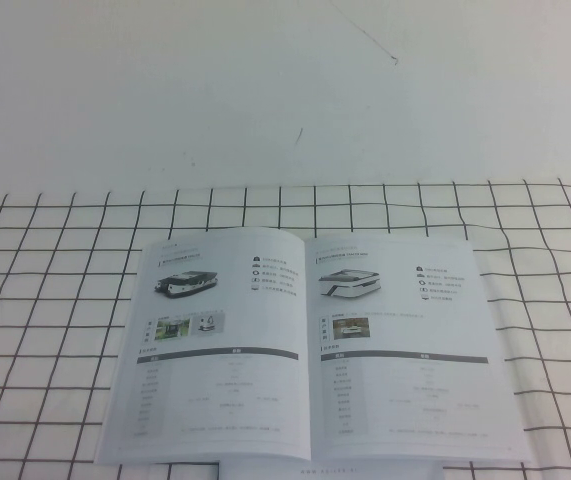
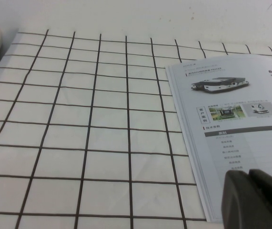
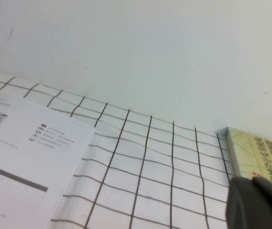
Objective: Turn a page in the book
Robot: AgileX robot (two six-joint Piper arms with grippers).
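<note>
From the right wrist camera I've got the right gripper as a dark shape low in the corner, hanging above the white cloth with the black grid. The book lies flat on that cloth, and I can read an icon list, a grey table header and the edge of a machine photo on its open page. Past the gripper there's a yellowish-green book with printed characters, well apart from the open book, and a plain white wall behind the cloth.

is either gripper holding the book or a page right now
No, nothing is held. The book lies open and flat; the left gripper and the right gripper hang beside it, off the pages.
</note>
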